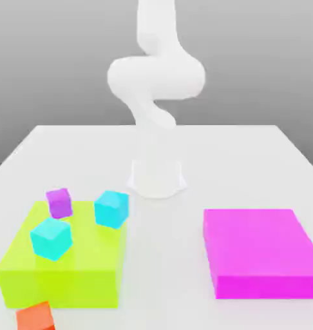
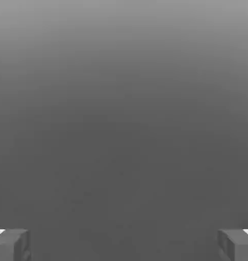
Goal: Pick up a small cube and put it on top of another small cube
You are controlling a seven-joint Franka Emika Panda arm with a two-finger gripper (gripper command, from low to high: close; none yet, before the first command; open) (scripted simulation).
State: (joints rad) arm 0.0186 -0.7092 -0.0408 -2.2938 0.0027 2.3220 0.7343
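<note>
Cubes number four: two cyan cubes [image 1: 51, 238] [image 1: 111, 208] and one purple cube [image 1: 59, 202] on the yellow-green block [image 1: 88, 274], plus the small orange-red cube [image 1: 35, 317], partly cut off at the frame edge on the table [image 1: 165, 225] just before that block. One magenta block [image 1: 259, 251] lies well apart toward the exterior view's right. Gripper [image 2: 124, 244] fingers stand spread wide, grasping nothing.

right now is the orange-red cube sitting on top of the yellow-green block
No, the orange-red cube lies on the table by the yellow-green block.
</note>
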